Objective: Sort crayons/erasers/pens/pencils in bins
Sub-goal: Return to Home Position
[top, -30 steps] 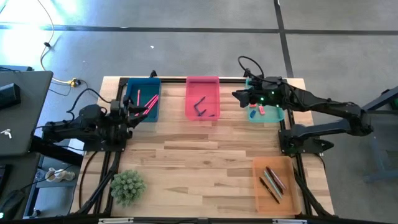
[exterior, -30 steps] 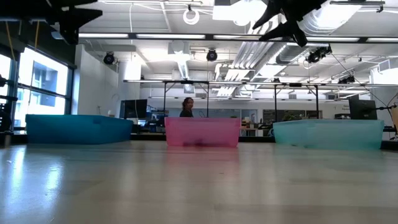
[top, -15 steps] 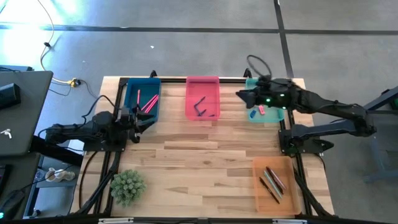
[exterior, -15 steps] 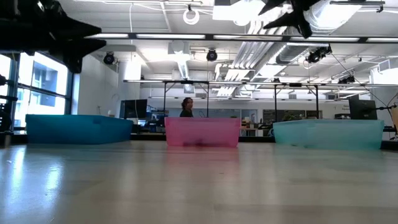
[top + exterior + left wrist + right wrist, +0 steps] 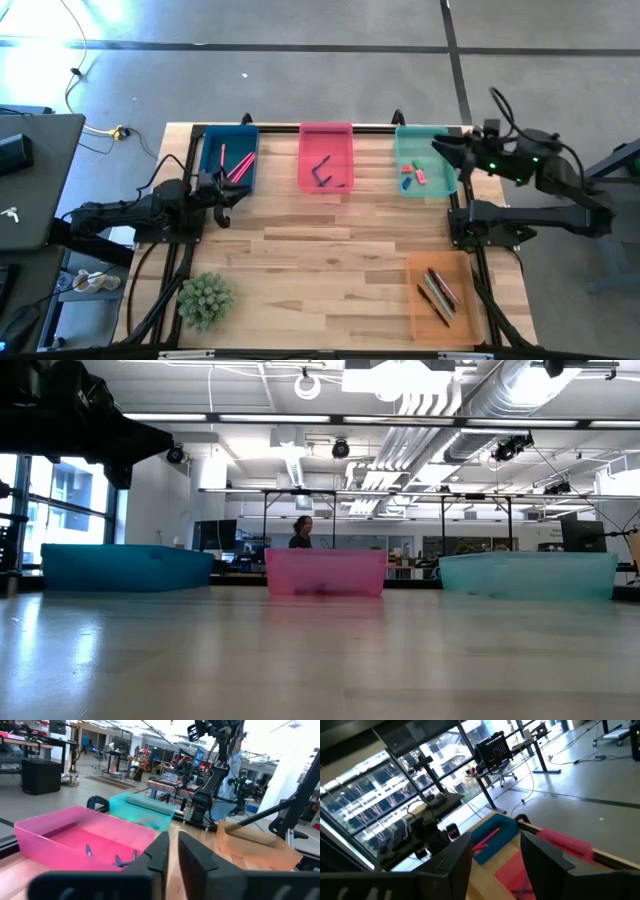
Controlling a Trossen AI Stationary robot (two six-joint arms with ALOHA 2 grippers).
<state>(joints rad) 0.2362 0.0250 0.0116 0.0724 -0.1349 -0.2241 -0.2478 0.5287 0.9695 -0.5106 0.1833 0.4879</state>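
Far left, off the tabletop (image 5: 330,250): a dark laptop (image 5: 30,180).

At the tabletop's left edge, the left claw (image 5: 173,851): raised, just beside the near end of the dark blue bin (image 5: 212,182), pointing toward the middle. All but closed, only a thin slit between the fingers, gripping nothing. Inside the dark blue bin: pink pencils (image 5: 238,165). By the left front corner: a small green plant (image 5: 205,298).

Next along the far edge, the pink bin (image 5: 326,140), holding a few dark sticks (image 5: 322,172), too small to name more closely.

Then the teal bin (image 5: 415,145), with the erasers (image 5: 420,178) loose on its floor: one blue, one green, the others red-pink. Well apart from the left claw, with the pink bin in between. Near the right claw (image 5: 495,852) but touching neither claw.

The right claw: raised at the teal bin's right rim, slightly outside it, aimed back across the row of bins. Fingers part open, empty.

Right front corner: the translucent orange bin (image 5: 418,325), with pens or pencils (image 5: 438,292) side by side inside, well apart from both claws.

In the low view: the three far bins in a row, and a person (image 5: 300,532) in the room behind the pink one.
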